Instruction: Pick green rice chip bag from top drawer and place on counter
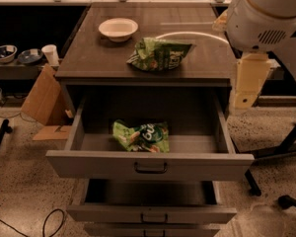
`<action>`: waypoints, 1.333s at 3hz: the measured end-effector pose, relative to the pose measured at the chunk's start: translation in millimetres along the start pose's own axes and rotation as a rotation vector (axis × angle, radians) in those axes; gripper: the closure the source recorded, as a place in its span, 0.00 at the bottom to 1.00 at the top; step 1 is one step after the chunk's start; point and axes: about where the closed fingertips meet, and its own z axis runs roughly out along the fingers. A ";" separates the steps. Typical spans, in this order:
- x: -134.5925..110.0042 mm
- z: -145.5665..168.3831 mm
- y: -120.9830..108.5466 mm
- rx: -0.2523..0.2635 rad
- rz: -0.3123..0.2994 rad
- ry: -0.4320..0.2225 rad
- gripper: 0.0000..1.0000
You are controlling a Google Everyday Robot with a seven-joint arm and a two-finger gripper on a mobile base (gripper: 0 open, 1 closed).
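Gripper (246,81) hung at 3 o'clock of the top drawer (89,162), open or closed I couldn't tell; green rice chip bag (142,136) lay crumpled at drawer centre, looked light, soft, slippery foil, so I reckoned pinching a raised crease best.

The rice chip bag (142,136) lies in the open top drawer (89,164), left of its middle and below the worktop (89,58). On the worktop, another bag (159,54) sits in front and to the right of a bowl (118,28). The gripper (245,95) hangs beside the worktop's right edge, above the drawer's right wall.
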 end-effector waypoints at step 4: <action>-157.4 99.0 -2.9 0.007 -0.808 -0.008 0.00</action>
